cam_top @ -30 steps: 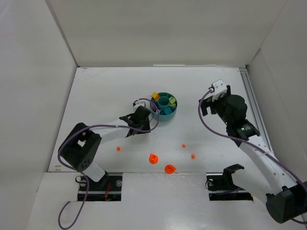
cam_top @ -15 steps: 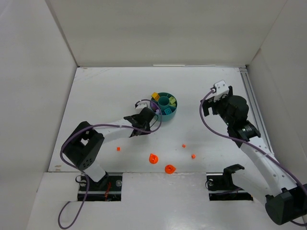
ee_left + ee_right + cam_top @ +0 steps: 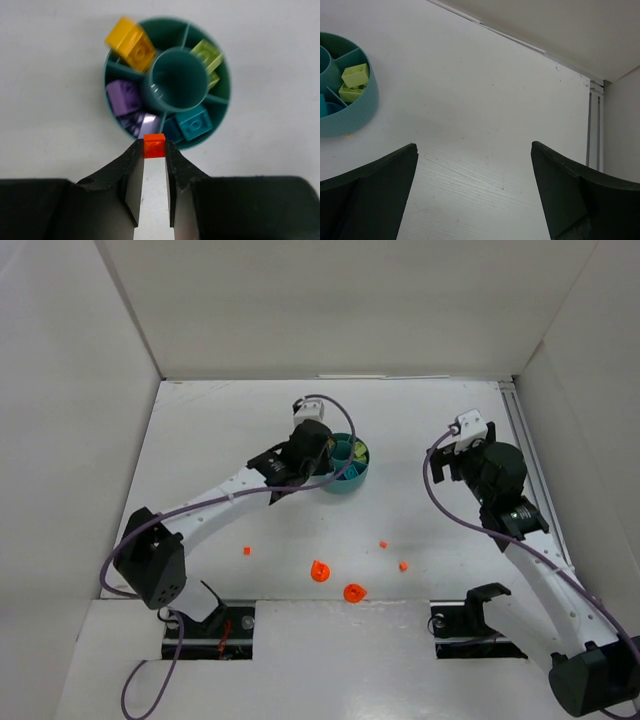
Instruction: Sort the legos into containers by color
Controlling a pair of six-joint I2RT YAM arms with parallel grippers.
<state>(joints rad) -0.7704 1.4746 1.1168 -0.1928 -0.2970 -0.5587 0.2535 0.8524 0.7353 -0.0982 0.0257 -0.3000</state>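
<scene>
At the dish's rim, the left gripper clamps an orange brick; the right gripper, well away, gapes wide.

The white table carries a round teal dish roughly midway between its left and right edges, closer to the far edge. Toward the near edge, well apart from the dish, lie five orange pieces: a tiny left piece, two tiny right pieces, and two larger round pieces between them.
</scene>
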